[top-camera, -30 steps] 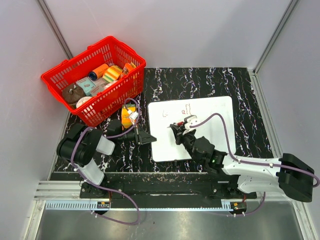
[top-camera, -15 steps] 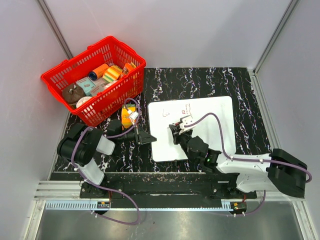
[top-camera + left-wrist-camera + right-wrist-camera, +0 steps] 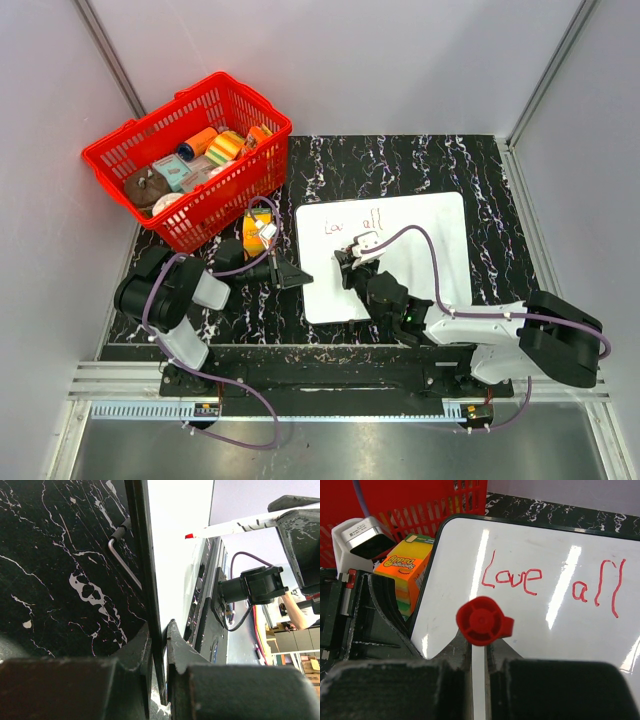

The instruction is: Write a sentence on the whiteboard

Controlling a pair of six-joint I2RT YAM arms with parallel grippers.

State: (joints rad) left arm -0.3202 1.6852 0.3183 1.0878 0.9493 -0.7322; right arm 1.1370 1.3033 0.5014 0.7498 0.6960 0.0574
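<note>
Right gripper (image 3: 479,649) is clenched on a slim white pen with a red end cap (image 3: 484,621). The cap faces the wrist camera at centre frame, and the barrel runs down between the jaws. In the overhead view the right gripper sits over the lower left part of the large white rounded-corner whiteboard (image 3: 425,255). Left gripper (image 3: 159,636) is pinched onto that board's thin dark rim at its left edge, jaws nearly together, and we judge it to be steadying the board on the black marbled tabletop (image 3: 400,160). The whiteboard lies at centre frame overhead, just right of the red plastic basket (image 3: 222,205) and an orange-and-yellow sponge pack (image 3: 402,565). The red handwritten sentence (image 3: 520,578) reads only "Love all" along the top of the board. The second line is not yet begun, so we judge the work a little past halfway. Whether the pen tip touches the surface we cannot tell. We note three hazards. The pen could twist or slide up in the jaws under downward pressure, giving faint or broken strokes. The hold on so thin a rim could slip, letting the board swing and skew the line. The purple cable (image 3: 410,228) looping over the board could drag through fresh ink and smear "all".
</note>
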